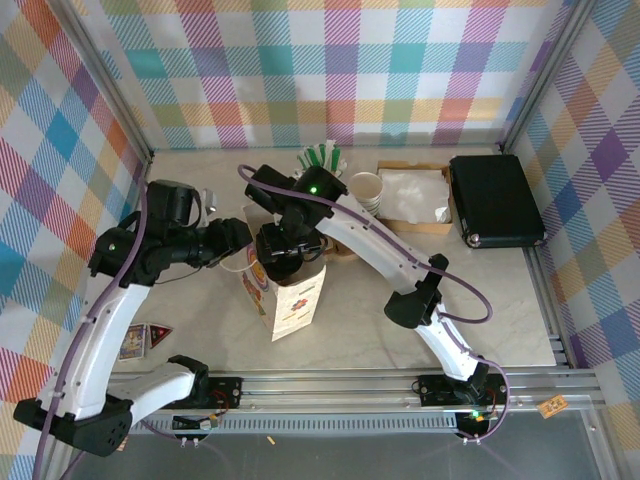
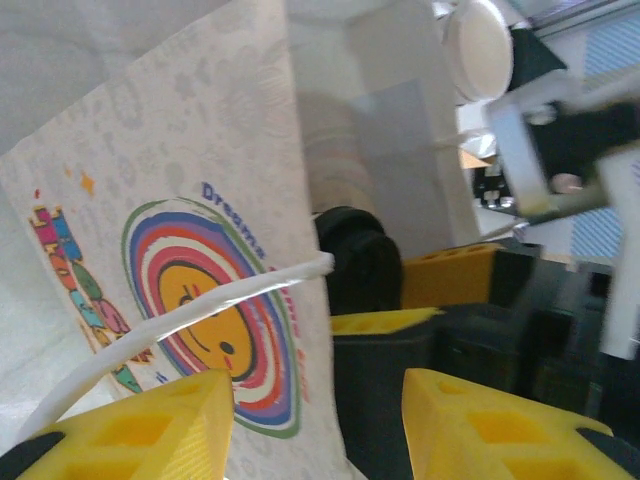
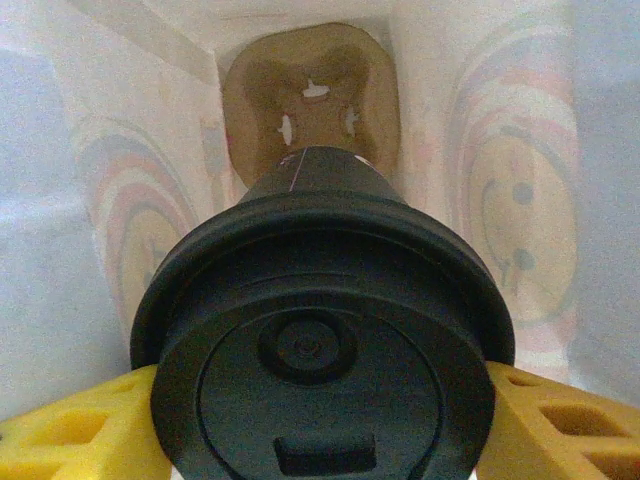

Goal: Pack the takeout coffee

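right gripper (image 3: pixel 320 420) grasps the takeout coffee (image 3: pixel 322 300) inside the paper bag (image 3: pixel 60 220); left gripper (image 2: pixel 318 410) released; best lowered upright onto the cup carrier (image 3: pixel 310 85)

You're looking at the takeout coffee (image 3: pixel 320 340), its black lid wide across the lower centre of the frame. Your right hand (image 3: pixel 322 432) clamps it, with yellow fingers (image 3: pixel 70 435) at both lower corners. The white paper bag (image 3: pixel 60 200) walls it in, a faint rainbow smiley print (image 3: pixel 520 215) showing through. A brown cardboard insert (image 3: pixel 310 90) sits at top centre.
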Motion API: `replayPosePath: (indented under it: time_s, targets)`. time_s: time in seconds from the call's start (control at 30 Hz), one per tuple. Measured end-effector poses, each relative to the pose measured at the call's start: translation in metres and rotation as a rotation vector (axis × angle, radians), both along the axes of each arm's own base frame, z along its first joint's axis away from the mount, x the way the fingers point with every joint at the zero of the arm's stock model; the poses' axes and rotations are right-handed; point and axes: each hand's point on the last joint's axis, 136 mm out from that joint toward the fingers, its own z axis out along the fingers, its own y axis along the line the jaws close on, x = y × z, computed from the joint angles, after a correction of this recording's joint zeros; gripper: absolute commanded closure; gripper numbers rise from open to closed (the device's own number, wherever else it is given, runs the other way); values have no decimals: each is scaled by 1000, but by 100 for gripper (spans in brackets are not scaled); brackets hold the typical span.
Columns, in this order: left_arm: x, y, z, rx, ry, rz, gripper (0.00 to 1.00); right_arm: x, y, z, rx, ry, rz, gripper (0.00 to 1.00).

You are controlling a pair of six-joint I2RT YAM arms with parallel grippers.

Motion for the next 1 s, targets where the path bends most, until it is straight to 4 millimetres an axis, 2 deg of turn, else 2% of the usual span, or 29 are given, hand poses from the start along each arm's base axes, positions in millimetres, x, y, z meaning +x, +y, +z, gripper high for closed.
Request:
replayPosePath:
  time_s: [0.07, 0.2, 0.4, 0.6, 0.8, 1.0]
  targets:
    - [-2, 1, 1, -4, 2, 6, 53, -4, 2, 0, 0, 0, 9, 84]
    - [0, 1, -10, 12, 60, 10, 57, -14, 7, -1, -8, -9, 24, 84]
    - [-1, 6, -21, 47, 111, 30, 68, -15, 10, -9, -30, -7, 24, 84]
    - [-7, 13, -36, 100, 187, 48, 69, -22, 13, -11, -35, -1, 42, 84]
    - [-8, 14, -48, 125, 237, 41, 100, -23, 14, -11, -34, -1, 43, 83]
    - [-12, 10, -51, 113, 227, -2, 100, -23, 14, -11, -34, 1, 43, 83]
